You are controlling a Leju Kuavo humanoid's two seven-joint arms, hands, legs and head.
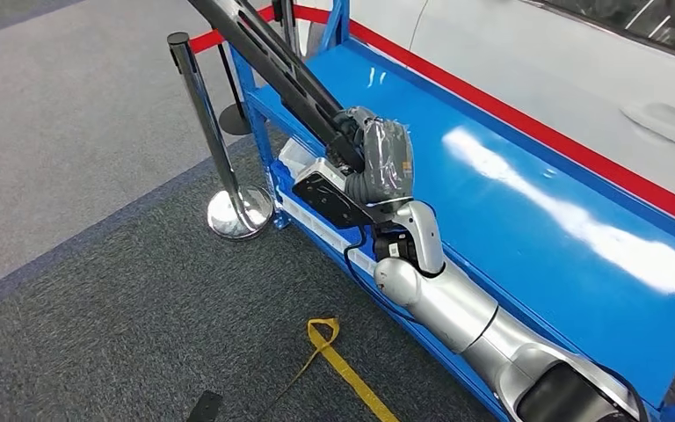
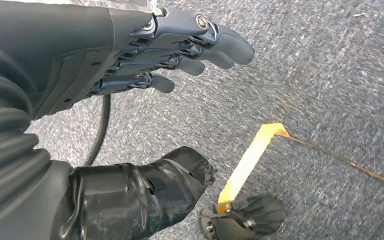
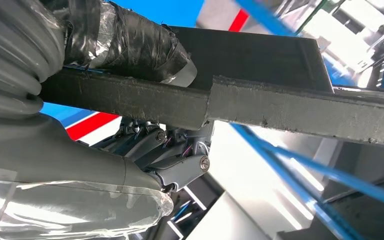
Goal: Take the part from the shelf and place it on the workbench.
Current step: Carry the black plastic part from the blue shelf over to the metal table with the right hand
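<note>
Right hand (image 1: 378, 163) grips the long dark part (image 1: 268, 53), carried over the blue bench (image 1: 527, 202).
We judge it the placing step: next we lower it flat onto the bench; our left hand (image 2: 180, 45) hangs empty, fingers apart.

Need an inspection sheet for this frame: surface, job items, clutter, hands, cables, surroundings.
Surface: glossy blue workbench top, bare where it shows.
Job's things: long black part, gripped by the right hand at its near end, running up and away above the bench's left end.
Clutter: yellow strap lying on the carpet; a small dark object by it, too unclear to name.
Hands: right hand wrapped around the part; left hand holds nothing, fingers apart, over the carpet.
Cables: black cable looping by the right wrist.
Surroundings: chrome barrier post on a round base, red belt, grey carpet, white car door behind the bench.
</note>
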